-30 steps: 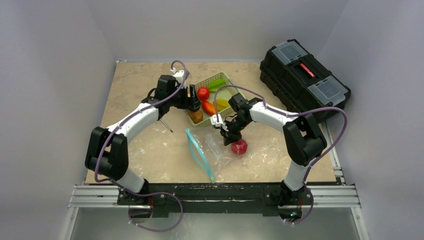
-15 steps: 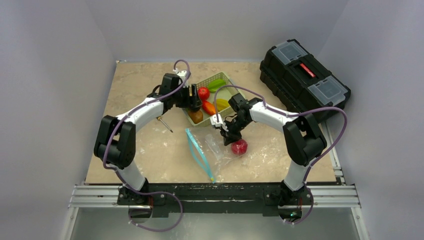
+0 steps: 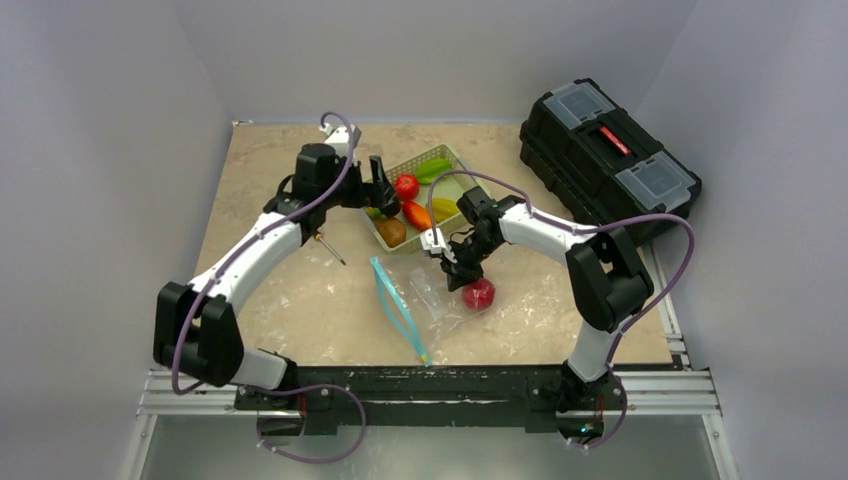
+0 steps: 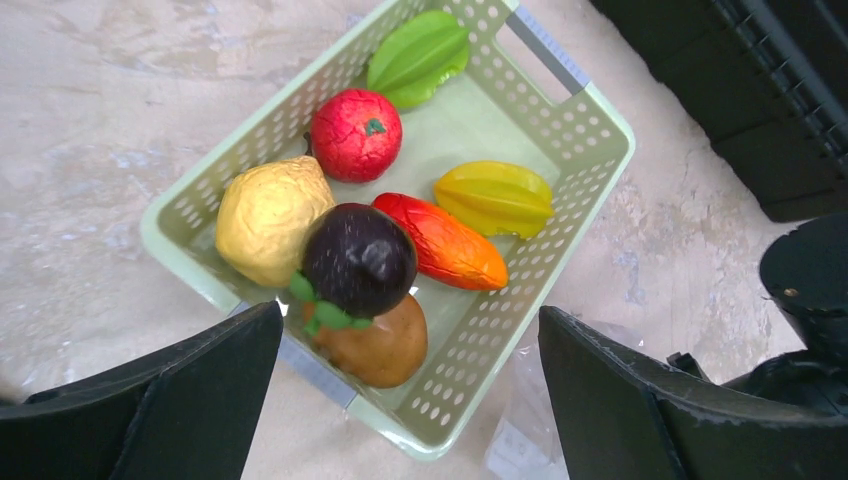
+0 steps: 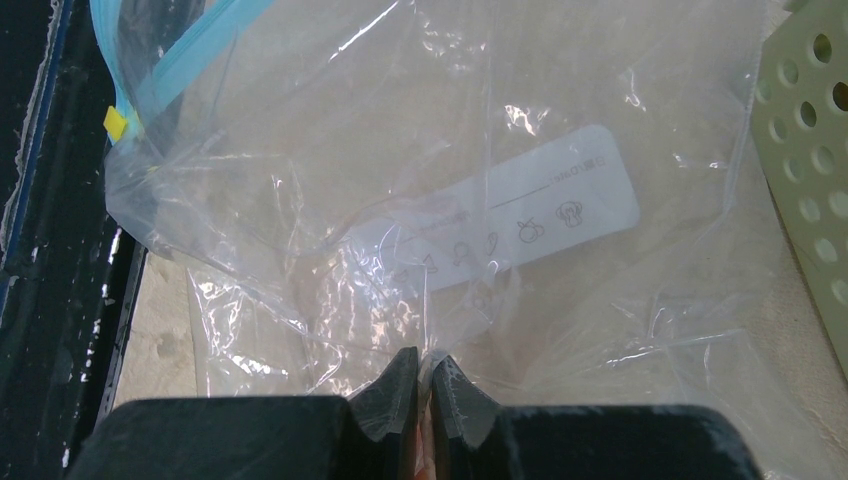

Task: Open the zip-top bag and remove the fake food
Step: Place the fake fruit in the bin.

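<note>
Mid-table, the right gripper (image 5: 425, 385) is pinched on the film of the clear crinkly zip-top bag (image 5: 520, 120); light, floppy, slippery stuff, so I'd grab the stiffer light-blue zipper strip (image 5: 185, 55). Left gripper (image 3: 384, 195) hangs open over the pale-green perforated basket (image 4: 590, 120) of glossy plastic fake food (image 4: 355, 135).

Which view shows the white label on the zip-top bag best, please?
The right wrist view: the label sits mid-frame, its small icons visible on the clear zip-top bag. From the top external view the label is too small to make out; the left wrist view catches only an edge of plastic.
</note>
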Motion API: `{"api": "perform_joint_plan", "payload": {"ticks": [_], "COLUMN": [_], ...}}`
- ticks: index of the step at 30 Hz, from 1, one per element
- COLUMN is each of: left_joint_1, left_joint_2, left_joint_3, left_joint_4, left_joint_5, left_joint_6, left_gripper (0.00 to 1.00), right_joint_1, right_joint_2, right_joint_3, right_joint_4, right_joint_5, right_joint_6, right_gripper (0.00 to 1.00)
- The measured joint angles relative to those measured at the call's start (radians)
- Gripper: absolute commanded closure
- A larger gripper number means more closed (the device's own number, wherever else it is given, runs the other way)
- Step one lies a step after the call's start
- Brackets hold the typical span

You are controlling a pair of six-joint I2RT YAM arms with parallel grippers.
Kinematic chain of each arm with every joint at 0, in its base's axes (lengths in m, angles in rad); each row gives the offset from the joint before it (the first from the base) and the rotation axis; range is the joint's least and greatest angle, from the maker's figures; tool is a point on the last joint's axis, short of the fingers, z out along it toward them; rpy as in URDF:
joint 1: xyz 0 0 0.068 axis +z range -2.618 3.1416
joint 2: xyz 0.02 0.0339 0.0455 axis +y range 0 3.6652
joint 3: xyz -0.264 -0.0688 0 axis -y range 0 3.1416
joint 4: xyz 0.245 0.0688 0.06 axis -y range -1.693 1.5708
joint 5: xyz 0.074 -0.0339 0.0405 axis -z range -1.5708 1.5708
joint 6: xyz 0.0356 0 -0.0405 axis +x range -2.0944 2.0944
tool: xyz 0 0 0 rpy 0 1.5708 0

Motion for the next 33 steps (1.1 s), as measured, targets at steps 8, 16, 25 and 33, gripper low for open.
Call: {"api": "perform_joint_plan", "payload": {"ticks": [8, 16, 25, 33], "left_joint_1": [0.037, 0.096, 0.100, 0.100], "left_joint_2": [-0.188, -0.373, -0.529, -0.628], "left_joint_3": [-0.115, -0.301, -0.389, -0.442], "left_joint_4": [-0.013, -0.006, -0.006, -0.034], "left_joint_5": [-0.042, 0.023, 0.151, 0.220], "left_joint_6": [-0.023, -0.119, -0.168, -0.169], "left_gripper": [0.00, 0.00, 0.00, 0.01], "right_joint_1": [0.000, 0.000, 0.000, 0.000], "right_joint_2": [0.000, 0.000, 0.000, 0.000], "right_joint_3": [0.000, 0.000, -0.001, -0.013], "right_joint_4": [0.000, -0.002, -0.002, -0.002], "right_joint_5": [0.000, 0.000, 0.001, 0.019], "right_joint_6": [-0.003, -0.013, -0.019, -0.019], "right_gripper": [0.92, 0.92, 0.91, 0.91]}}
